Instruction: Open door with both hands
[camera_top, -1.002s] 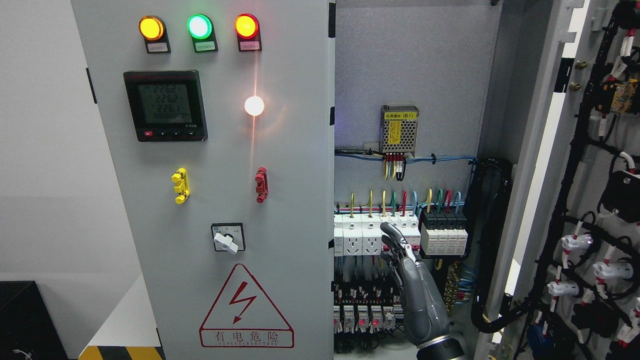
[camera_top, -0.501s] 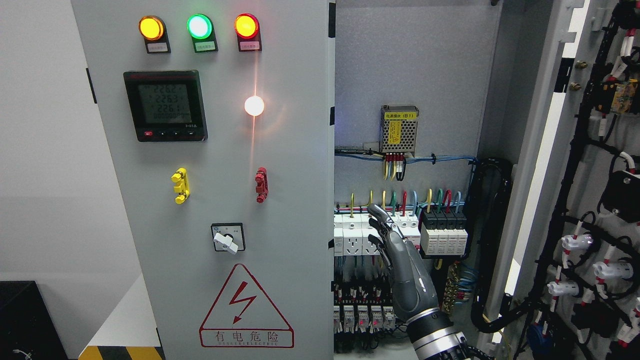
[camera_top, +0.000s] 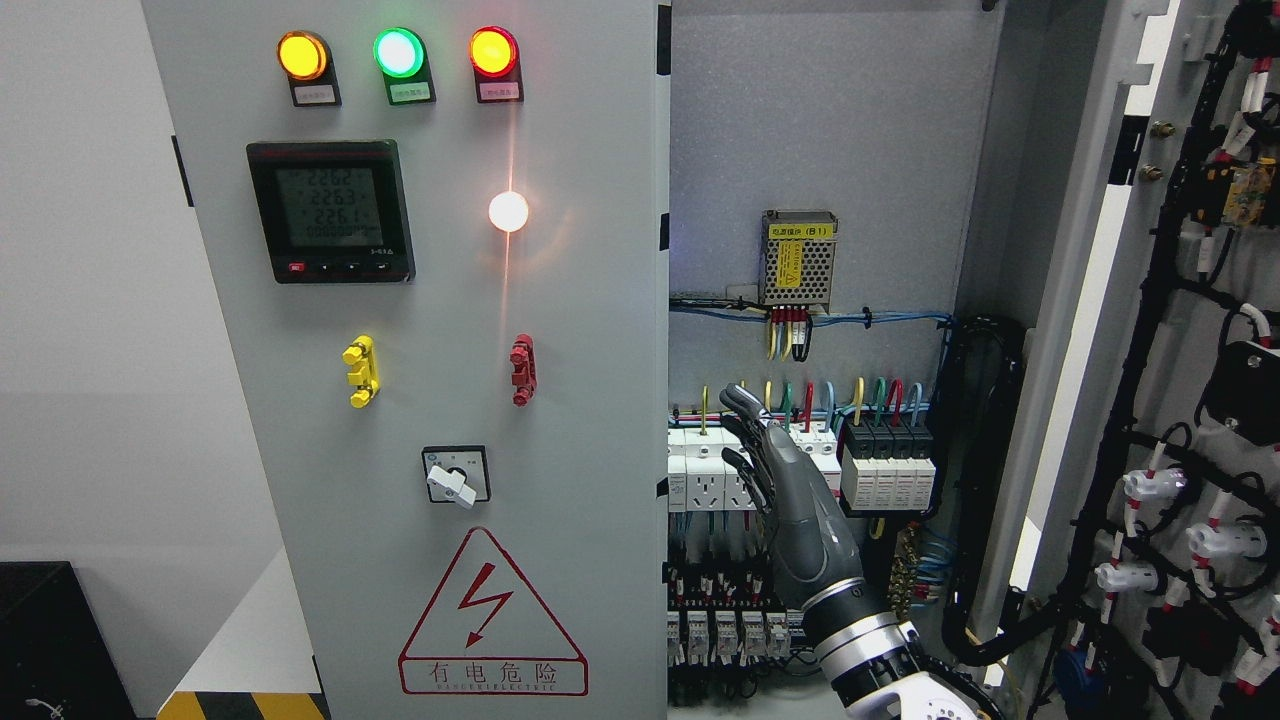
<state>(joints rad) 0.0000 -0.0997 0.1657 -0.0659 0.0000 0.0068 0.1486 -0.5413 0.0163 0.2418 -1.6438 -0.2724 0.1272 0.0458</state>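
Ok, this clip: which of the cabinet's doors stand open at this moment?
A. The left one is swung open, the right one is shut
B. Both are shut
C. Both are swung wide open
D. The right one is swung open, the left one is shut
D: the right door is swung out, showing its wired inner face and the breakers inside, where the right robot hand reaches; the left door sits shut.

The grey left cabinet door (camera_top: 560, 400) stands shut, its lamps lit; the right door (camera_top: 1180, 300) is swung wide open.
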